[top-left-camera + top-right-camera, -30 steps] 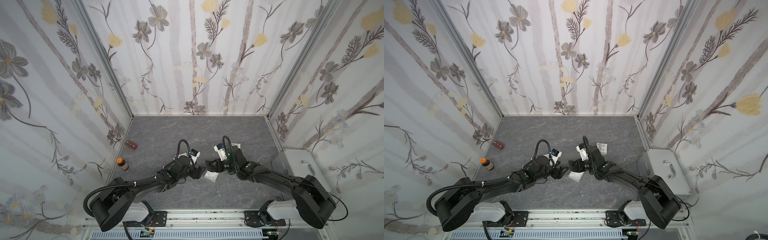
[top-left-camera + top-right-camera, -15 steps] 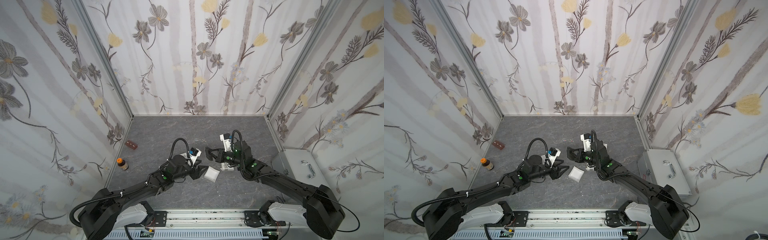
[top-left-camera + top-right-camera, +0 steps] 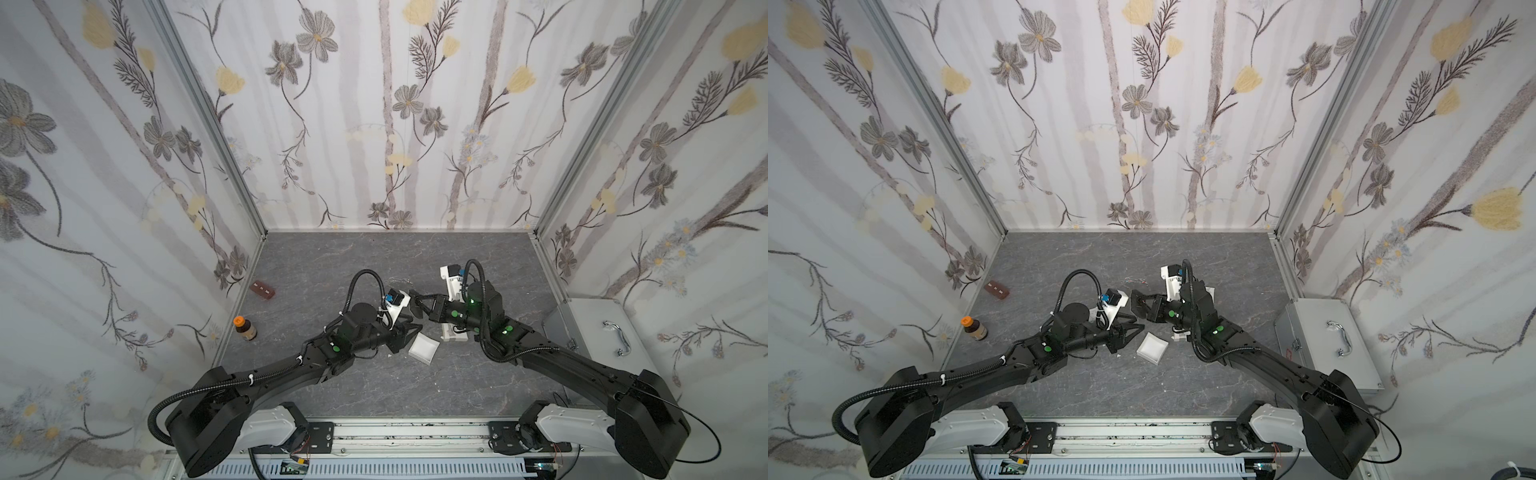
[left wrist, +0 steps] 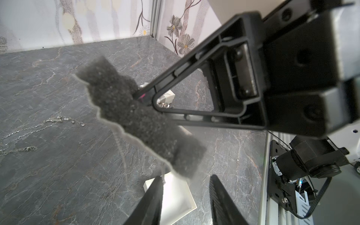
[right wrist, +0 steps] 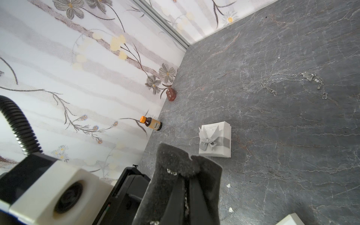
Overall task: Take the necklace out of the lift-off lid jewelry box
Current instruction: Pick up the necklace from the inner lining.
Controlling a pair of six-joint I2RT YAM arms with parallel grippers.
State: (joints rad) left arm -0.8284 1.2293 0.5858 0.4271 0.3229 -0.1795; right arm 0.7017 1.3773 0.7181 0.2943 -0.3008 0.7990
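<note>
Beside the left wall, a small bottle (image 3: pixel 244 328) stands out of play. At the middle of the bench (image 3: pixel 374 395), the left claw (image 4: pixel 186 178) hovers with jaws half apart by the open white box (image 3: pixel 424 348), seemingly ready to pinch the necklace (image 4: pixel 121 150). That thin chain dangles from a grey foam insert (image 4: pixel 136 116). The right claw (image 4: pixel 145 97) grips the insert tightly and holds it aloft so the chain hangs free. A second ago both claws were low at the box, and the left jaws stood wider.

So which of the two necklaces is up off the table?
The necklace on the dark foam insert, pinched by the right gripper, its chain dangling. The other necklace lies spread flat on the table.
</note>
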